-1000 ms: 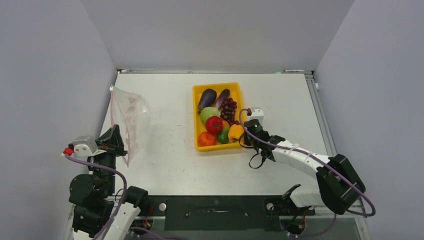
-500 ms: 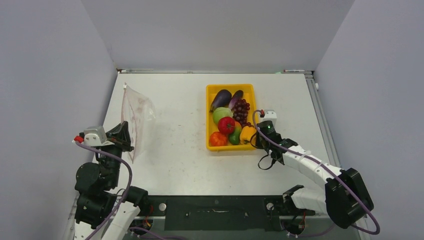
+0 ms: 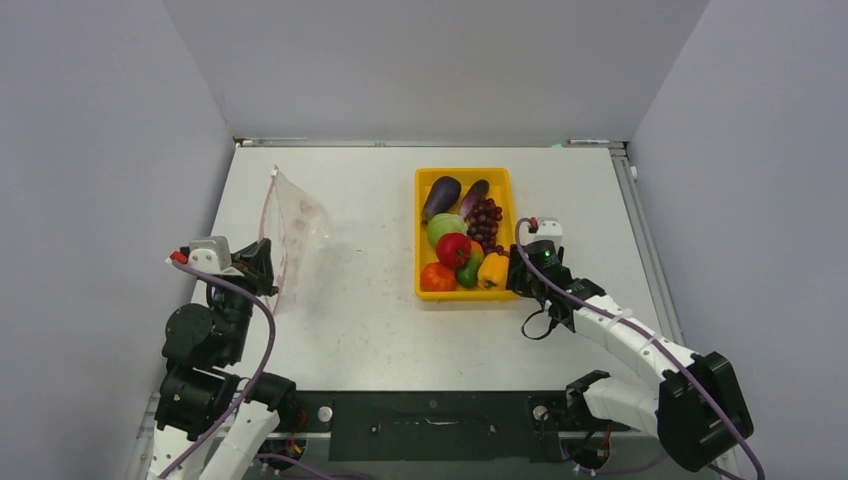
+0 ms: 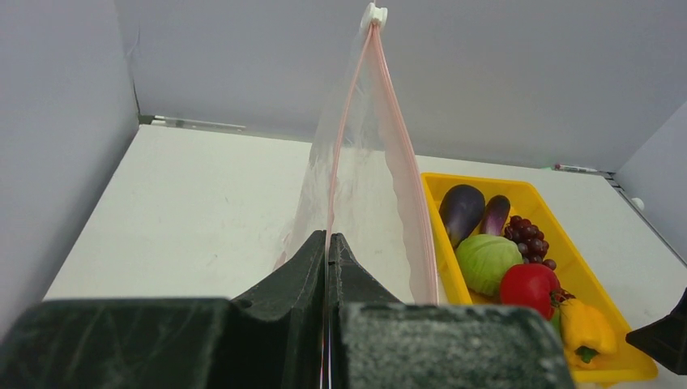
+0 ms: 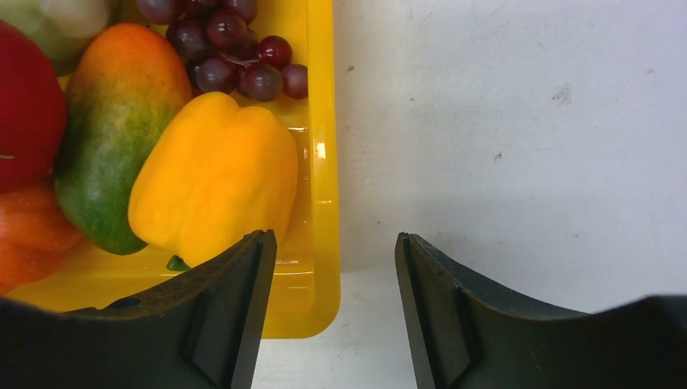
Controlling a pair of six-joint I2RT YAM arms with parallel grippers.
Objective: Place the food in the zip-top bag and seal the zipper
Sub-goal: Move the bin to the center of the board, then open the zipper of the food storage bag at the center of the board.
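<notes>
A white, scuffed table (image 3: 360, 310) fills the floor of a grey-walled booth. At its left side the bag (image 3: 297, 232) stands on edge, lifted into the air: thin clear plastic, limp and creased, printed with faint pink-red dots. The left gripper (image 4: 327, 243) is clenched tight partway along its edge, pinching one lip of the mouth. From the left wrist, the zipper (image 4: 394, 121) shows as two narrow pink strips that rise from the jaws and meet at a small white slider (image 4: 373, 14) at the top, with the mouth gaping between them.

Right of centre, well apart from the bag, sits a rigid, glossy yellow tray (image 3: 466, 174) with all the food in it. At its far end lie two smooth dark eggplants (image 3: 441, 195) and a bunch of purple-red grapes (image 3: 485, 218). Nearer come a pale green leafy ball (image 3: 445, 227), a shiny red tomato (image 3: 454, 248), an orange-red piece (image 3: 436, 277), an orange-to-green piece (image 5: 113, 146) and a lobed yellow pepper (image 5: 215, 174).

The right gripper (image 5: 334, 243) hovers at the tray's near right corner with its jaws released and nothing held. One black finger is over the pepper's side, the other over bare table, the tray wall between them.
</notes>
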